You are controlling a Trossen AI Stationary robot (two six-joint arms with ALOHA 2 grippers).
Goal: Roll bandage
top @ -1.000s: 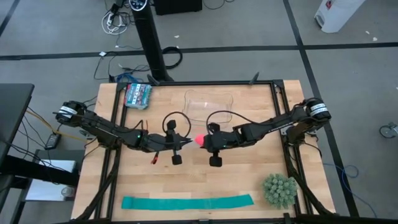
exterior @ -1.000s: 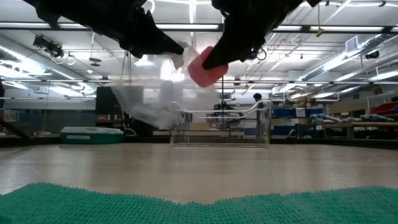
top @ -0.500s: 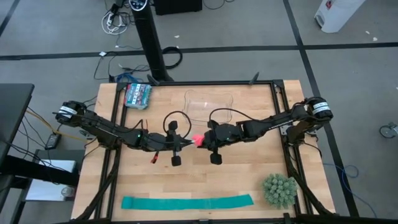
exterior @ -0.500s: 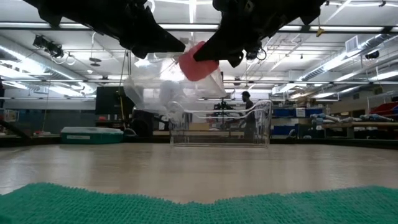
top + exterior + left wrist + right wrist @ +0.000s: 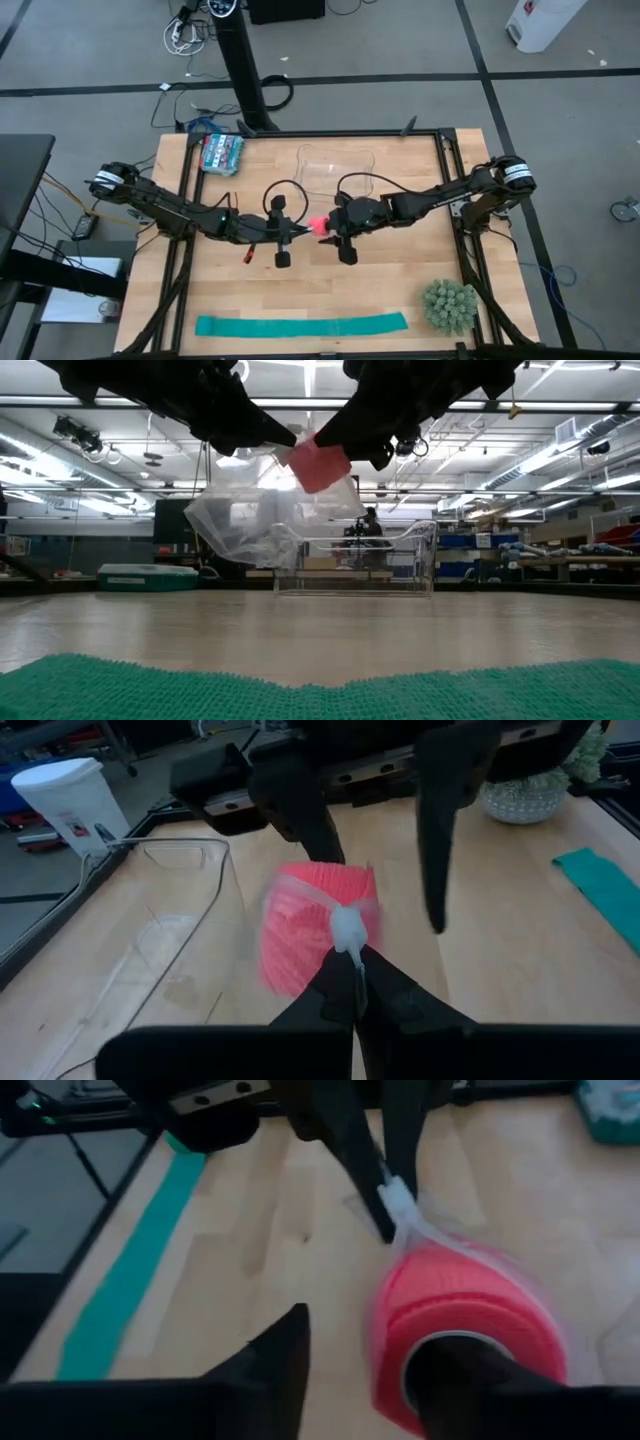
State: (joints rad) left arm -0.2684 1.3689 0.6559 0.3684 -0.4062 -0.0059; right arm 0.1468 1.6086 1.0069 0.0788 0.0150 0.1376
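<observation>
The bandage (image 5: 322, 224) is a pink roll held up in the air over the table's middle, between my two grippers. Clear film of a plastic bag (image 5: 262, 525) wraps over the roll (image 5: 300, 920), and the rest of the bag hangs below it. My left gripper (image 5: 350, 960) comes from the table's left and is shut on the bag. My right gripper (image 5: 370, 1360) comes from the right and stands open. One of its fingers (image 5: 455, 1375) lies against the roll (image 5: 460, 1320), the other (image 5: 285, 1350) is off to the side. My left gripper pinches a bunched white knot of the bag's film (image 5: 347, 928) between its two fingertips, coming almost level from the table's left. The film runs taut from there over the roll. The bag hangs below, clear of the table. My right gripper: whether its finger still touches the roll, I cannot tell.
A clear plastic tray (image 5: 336, 166) stands at the far middle. A teal-green strip (image 5: 300, 325) lies along the near edge. A spiky green ball (image 5: 449, 305) sits near right and a packet (image 5: 221, 152) far left.
My right gripper has carried the pink roll a short way toward the left gripper, up to the bag's film, and has tipped. The roll has turned and now sits tilted against the film. The hanging bag has swung and spread out below.
</observation>
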